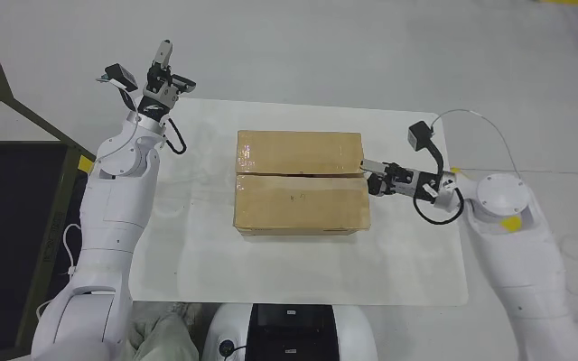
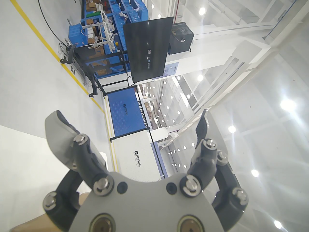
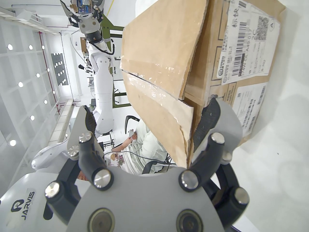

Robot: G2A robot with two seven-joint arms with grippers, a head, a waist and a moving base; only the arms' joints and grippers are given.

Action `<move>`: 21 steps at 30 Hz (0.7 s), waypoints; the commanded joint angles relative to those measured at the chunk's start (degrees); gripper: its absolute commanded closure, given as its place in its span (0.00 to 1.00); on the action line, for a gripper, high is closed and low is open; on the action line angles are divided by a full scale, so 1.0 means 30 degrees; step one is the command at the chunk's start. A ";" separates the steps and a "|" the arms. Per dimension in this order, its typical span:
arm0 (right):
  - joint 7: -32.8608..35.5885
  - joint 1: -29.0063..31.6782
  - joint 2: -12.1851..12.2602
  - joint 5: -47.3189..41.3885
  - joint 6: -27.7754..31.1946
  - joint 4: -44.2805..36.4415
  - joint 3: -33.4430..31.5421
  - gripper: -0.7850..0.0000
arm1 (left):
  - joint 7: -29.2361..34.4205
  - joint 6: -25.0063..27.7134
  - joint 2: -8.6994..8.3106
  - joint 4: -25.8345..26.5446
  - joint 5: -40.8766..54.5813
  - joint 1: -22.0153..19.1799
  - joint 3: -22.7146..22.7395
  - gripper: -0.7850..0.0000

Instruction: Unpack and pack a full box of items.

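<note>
Right claw (image 3: 147, 113) gapes wide, empty, straddling 1 of the box's (image 1: 298, 158) 2 top flaps (image 1: 298, 203) so I can lift it; left claw (image 1: 172, 70) hangs open, empty, by the tabletop's (image 1: 271, 271) far left corner, clear.

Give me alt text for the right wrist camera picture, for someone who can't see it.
The right end effector, open, straddles the end edge of one top flap of a cardboard box. Both flaps are down, meeting at a slit seam, and shipping labels sit on the box's end face. Beyond, the left end effector is raised, open.
</note>
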State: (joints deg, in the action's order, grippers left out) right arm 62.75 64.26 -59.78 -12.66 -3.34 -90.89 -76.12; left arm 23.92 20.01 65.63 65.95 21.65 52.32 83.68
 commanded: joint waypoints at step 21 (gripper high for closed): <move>0.2836 0.0249 0.0182 -0.3820 0.1043 -0.0081 -0.0217 0.00 | 0.0000 0.0000 0.0000 0.0000 0.0000 0.0000 0.0000 0.00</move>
State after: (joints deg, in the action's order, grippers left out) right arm 71.10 64.79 -59.34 -24.16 -0.20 -90.59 -76.49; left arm 23.92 20.01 65.63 65.95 21.65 52.32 83.68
